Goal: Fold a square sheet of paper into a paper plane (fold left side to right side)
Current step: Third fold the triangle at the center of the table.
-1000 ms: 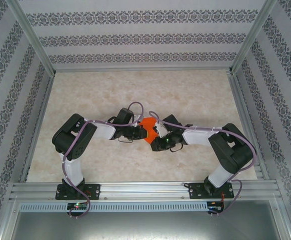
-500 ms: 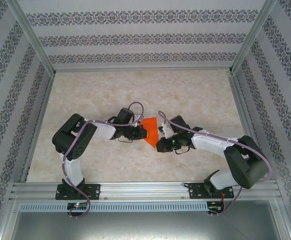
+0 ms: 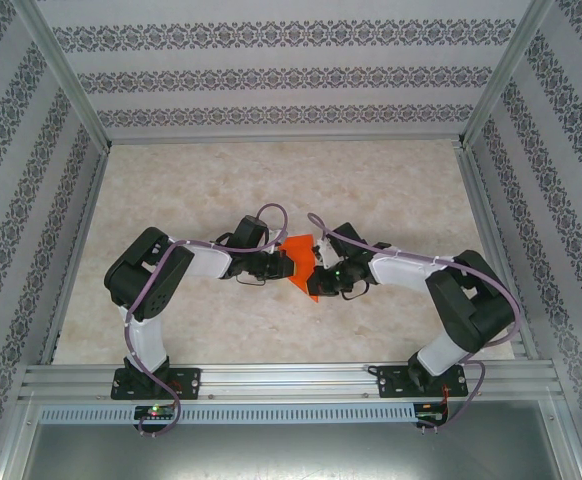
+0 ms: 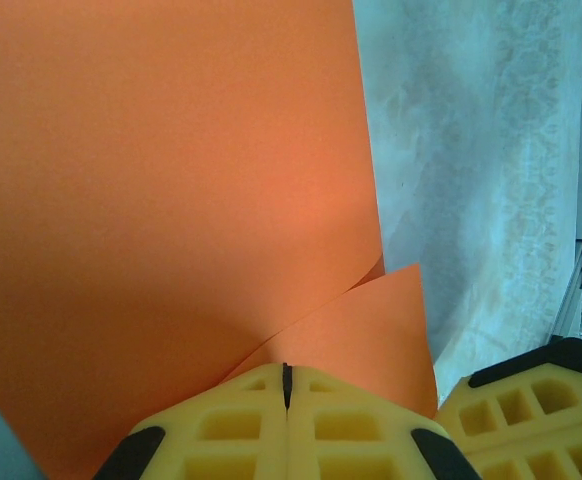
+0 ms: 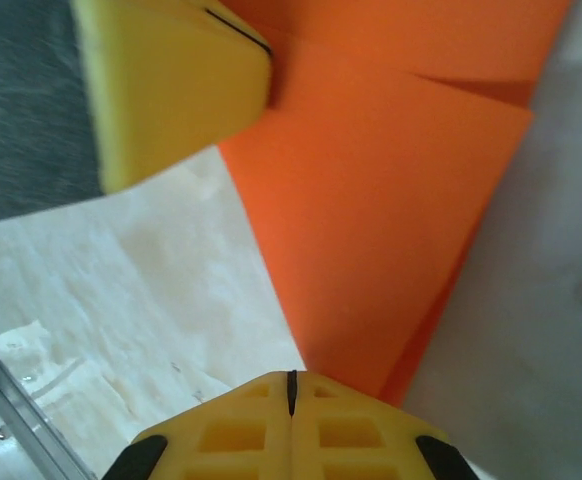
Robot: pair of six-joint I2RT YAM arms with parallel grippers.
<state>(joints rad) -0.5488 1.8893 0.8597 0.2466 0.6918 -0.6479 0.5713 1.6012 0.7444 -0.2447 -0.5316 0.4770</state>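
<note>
The thin, bright orange sheet of paper [image 3: 299, 262] sits at the middle of the pale marbled tabletop [image 3: 391, 180], between the two arms. From above, its outline is a wedge with the point toward the near edge. It is no flat square. The left wrist view shows a small flap curling off the main face beside the fingertips. The right wrist view shows one layer lying over another, with a crease edge between them.

The left claw [image 4: 286, 378] has its yellow fingers pressed flat together, pinching the paper at one edge. The right claw [image 5: 291, 388] is closed the same way on a pointed corner of it. The two claws are near each other, and each wrist view shows the other claw's yellow finger at its edge. Whether the sheet rests on the tabletop or is held just off it, I cannot tell.

As I judge it, folding is under way, with at least one fold partly formed but not pressed flat. The slim dart with a centre crease is not there yet, so the later folds and the creasing are left to do.
</note>
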